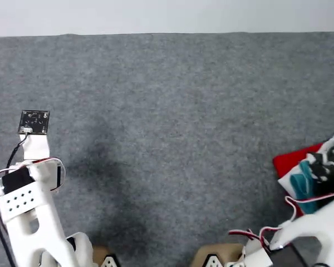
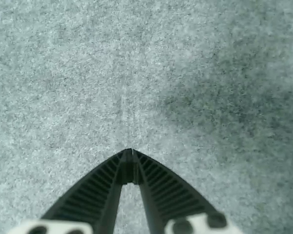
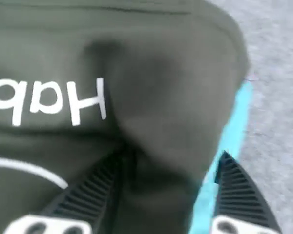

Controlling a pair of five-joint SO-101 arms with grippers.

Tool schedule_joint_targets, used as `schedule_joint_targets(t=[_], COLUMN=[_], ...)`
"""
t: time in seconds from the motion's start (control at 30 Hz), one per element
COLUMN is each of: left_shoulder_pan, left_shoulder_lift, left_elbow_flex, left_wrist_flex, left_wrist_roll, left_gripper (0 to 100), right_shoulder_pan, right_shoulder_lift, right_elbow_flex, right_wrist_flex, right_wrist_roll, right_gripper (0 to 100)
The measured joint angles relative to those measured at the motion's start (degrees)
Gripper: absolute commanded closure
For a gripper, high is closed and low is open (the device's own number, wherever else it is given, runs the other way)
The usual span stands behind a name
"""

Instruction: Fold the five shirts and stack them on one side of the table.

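I found the left arm (image 1: 28, 206) parked at the near left corner of the table (image 1: 172, 111). The left gripper (image 2: 132, 155) pointed down at bare grey felt, its jaws drawn fully together with the tips meeting and nothing between them. The grey covering ran unbroken from the near edge to the far edge, where it met a pale wall (image 1: 156, 14) in a straight line. The middle and the whole left half lay open, giving wide room for either arm to travel. The shirts (image 1: 317, 167) sat in one heap hard against the right edge of the table. A red shirt (image 1: 292, 161) lay at the bottom, its corner jutting toward the centre. A teal shirt (image 1: 303, 178) lay over it, and a white and black patterned shirt (image 1: 331, 153) was on top toward the far side. Part of the heap ran out past the right border of the high view, so I could not count the shirts. The right arm (image 1: 317, 222) reached from the near right corner over that heap. The right gripper (image 3: 172, 158) stood with its jaws spread wide, straddling a bunched fold of a dark green shirt (image 3: 136, 58) with white lettering. The teal shirt's edge showed just inside one finger. I could not tell whether the fingers (image 3: 237, 190) touched the cloth. Grey felt showed just beyond the heap's edge.
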Motion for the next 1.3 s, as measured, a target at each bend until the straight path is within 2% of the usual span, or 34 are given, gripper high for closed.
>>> schedule_joint_targets(t=[0.2, 0.33, 0.53, 0.57, 0.77, 0.93, 1.07, 1.17, 1.3], left_shoulder_pan=[0.0, 0.0, 0.0, 0.0, 0.0, 0.0, 0.0, 0.0, 0.0], left_shoulder_lift=[0.0, 0.0, 0.0, 0.0, 0.0, 0.0, 0.0, 0.0, 0.0], left_elbow_flex=[0.0, 0.0, 0.0, 0.0, 0.0, 0.0, 0.0, 0.0, 0.0], left_wrist_flex=[0.0, 0.0, 0.0, 0.0, 0.0, 0.0, 0.0, 0.0, 0.0], left_wrist_roll=[0.0, 0.0, 0.0, 0.0, 0.0, 0.0, 0.0, 0.0, 0.0], left_gripper=[100, 100, 100, 100, 100, 100, 100, 100, 100], right_shoulder_pan=[3.9, 3.7, -4.1, -5.9, -14.2, -16.0, -16.6, -16.7, -16.7], right_shoulder_lift=[0.0, -1.2, -5.2, -5.3, -3.9, 3.3, 8.9, 9.1, 6.7], right_elbow_flex=[-7.1, -13.9, -18.4, -18.4, -13.5, -3.3, -1.5, -2.5, -8.0], right_wrist_flex=[9.0, 17.7, 26.2, 26.5, 22.1, 7.2, -4.0, -3.0, 6.5], right_wrist_roll=[1.3, 1.3, -0.9, -1.1, -1.3, -1.5, -1.5, -1.5, -1.6], right_gripper=[72.2, 80.5, 98.8, 99.3, 98.9, 99.0, 99.0, 99.0, 98.9])
